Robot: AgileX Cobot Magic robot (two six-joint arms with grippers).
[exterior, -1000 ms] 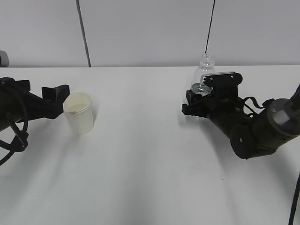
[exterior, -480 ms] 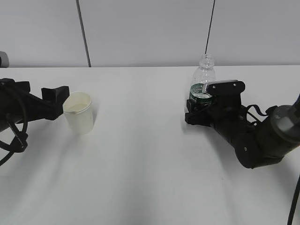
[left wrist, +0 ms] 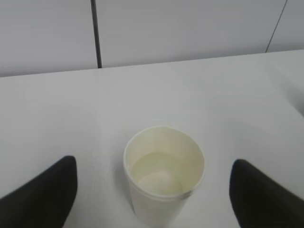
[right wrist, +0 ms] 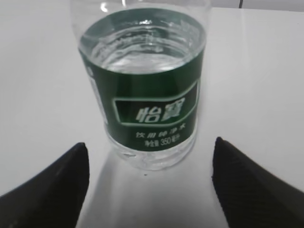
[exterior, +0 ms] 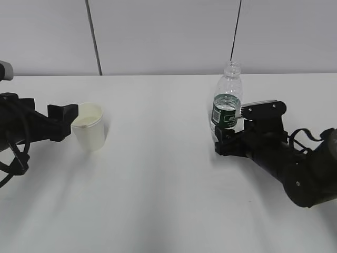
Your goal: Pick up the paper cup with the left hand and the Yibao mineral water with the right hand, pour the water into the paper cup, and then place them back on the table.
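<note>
Two black grippers sit low over the white table (exterior: pixel 158 174), one at each side of the exterior view, and neither holds anything. Nearest the camera on the right, the right hand (exterior: pixel 227 133) reaches in from the lower right on its thick arm, its fingers spread wide. In the right wrist view the two dark fingertips (right wrist: pixel 45 183) lie at the bottom corners, well apart from the Yibao mineral water (right wrist: pixel 142 85), which stands between and just beyond them with bare table on both sides.

On the left, the left hand (exterior: pixel 66 118) comes in from the edge at about cup height, its jaws likewise wide. The left wrist view shows both fingertips (left wrist: pixel 40 197) far out at the lower corners, with the paper cup (left wrist: pixel 164 178) centred between them and touching neither. In the exterior view the near finger seems to sit right beside the cup's left wall, though contact cannot be told from there.

Farther back, the paper cup (exterior: pixel 88 126) stands upright on the table's left half, with what looks like clear liquid filling it to roughly half. The bottle (exterior: pixel 226 100) stands upright on the right half, uncapped, its dark green label around the lower body and the water level roughly at the label's top edge. Cup and bottle are well apart.
</note>
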